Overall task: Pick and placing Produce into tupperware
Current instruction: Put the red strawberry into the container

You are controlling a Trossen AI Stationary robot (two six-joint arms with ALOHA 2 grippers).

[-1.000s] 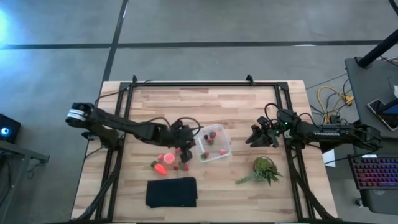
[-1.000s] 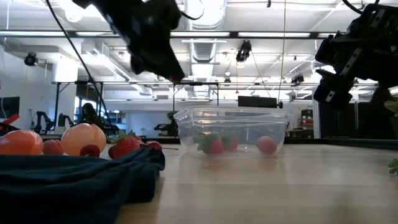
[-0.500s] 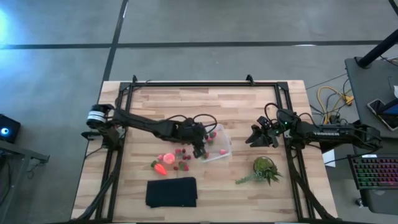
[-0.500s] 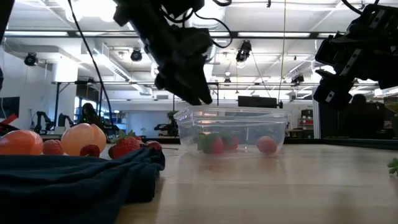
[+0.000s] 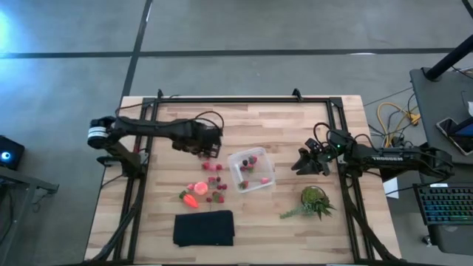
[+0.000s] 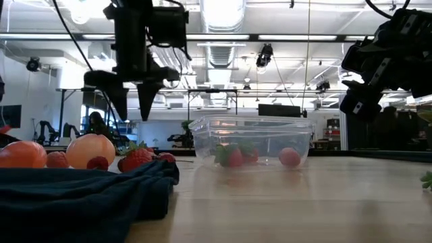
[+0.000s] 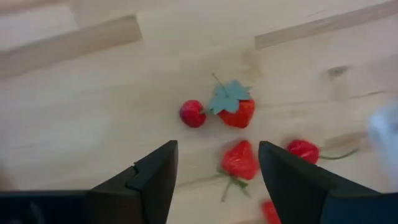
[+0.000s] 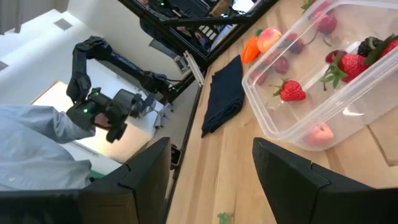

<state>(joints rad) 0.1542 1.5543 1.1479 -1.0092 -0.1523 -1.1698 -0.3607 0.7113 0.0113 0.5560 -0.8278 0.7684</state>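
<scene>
Left hand (image 5: 213, 146) is held partly open and empty above loose strawberries (image 7: 237, 113) on the table (image 5: 295, 125), beside the tupperware (image 5: 252, 171). Several berries are seen inside the tupperware. Right hand (image 5: 305, 162) is parked open near the tupperware's far side.

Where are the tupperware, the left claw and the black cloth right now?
tupperware (image 5: 251, 171): high view, on its clear rim.
left claw (image 5: 212, 148): high view, midway between its open fingertips.
black cloth (image 5: 204, 228): high view, middle of the fabric.
</scene>
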